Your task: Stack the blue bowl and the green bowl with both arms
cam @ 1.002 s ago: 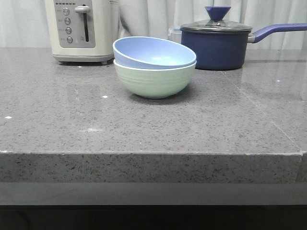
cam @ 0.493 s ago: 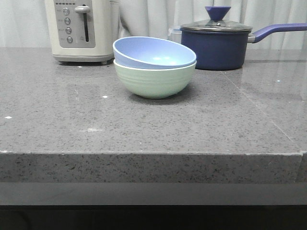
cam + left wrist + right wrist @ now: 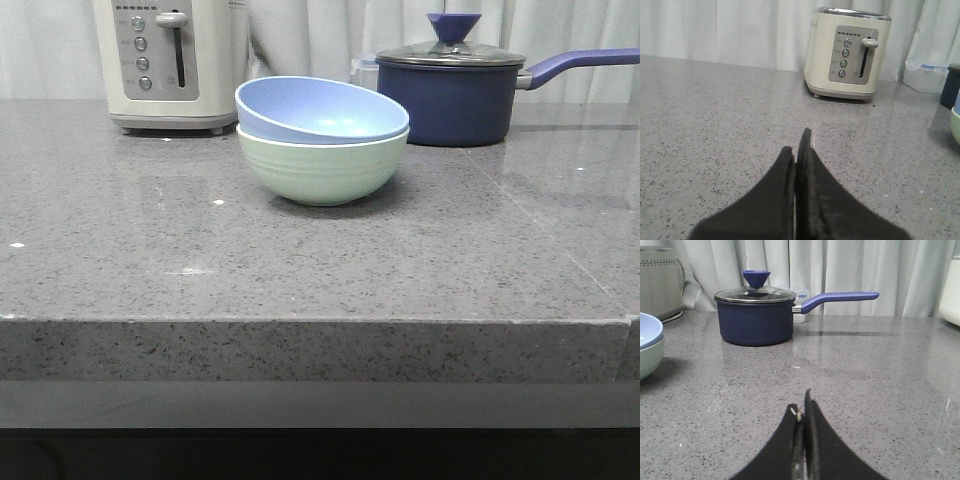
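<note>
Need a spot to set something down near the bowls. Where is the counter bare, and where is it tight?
Bare: the wide counter strip between the green bowl and the front edge, and the right side in front of the saucepan. Tight: the back row, where the toaster, the tilted blue bowl nested in the green one, and the saucepan sit close together.

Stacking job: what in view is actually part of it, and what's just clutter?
Job:
- blue bowl, sitting tilted in the green one
- green bowl
- left hand, shut, empty
- right hand, shut, empty

Clutter:
- toaster
- lidded navy saucepan
</note>
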### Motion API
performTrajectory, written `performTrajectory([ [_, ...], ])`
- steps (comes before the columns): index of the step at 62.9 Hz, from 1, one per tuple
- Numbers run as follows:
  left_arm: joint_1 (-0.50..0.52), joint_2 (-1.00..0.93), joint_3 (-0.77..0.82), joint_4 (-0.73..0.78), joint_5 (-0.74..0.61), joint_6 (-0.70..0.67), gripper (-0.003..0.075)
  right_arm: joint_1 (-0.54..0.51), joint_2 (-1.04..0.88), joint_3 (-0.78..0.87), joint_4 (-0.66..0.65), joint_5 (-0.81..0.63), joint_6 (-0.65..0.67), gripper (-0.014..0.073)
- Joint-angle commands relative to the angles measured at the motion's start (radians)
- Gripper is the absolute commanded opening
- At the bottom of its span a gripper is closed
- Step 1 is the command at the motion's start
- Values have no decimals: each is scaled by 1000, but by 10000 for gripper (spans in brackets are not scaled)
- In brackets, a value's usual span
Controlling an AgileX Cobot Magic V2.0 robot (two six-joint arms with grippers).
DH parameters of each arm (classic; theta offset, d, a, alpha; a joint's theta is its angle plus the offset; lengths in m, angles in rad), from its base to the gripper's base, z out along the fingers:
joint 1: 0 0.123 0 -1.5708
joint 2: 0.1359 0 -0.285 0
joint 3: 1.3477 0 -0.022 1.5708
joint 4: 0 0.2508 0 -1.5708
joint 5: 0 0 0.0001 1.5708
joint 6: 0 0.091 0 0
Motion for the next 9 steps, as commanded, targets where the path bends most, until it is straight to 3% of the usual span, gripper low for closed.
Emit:
performTrajectory([
  [1, -6, -17, 7, -1, -85, -6, -20, -5, -19, -16, 2, -74, -7, -54],
  [9, -6, -17, 7, -1, -85, -6, -20, -5, -19, -16, 2, -74, -7, -54],
])
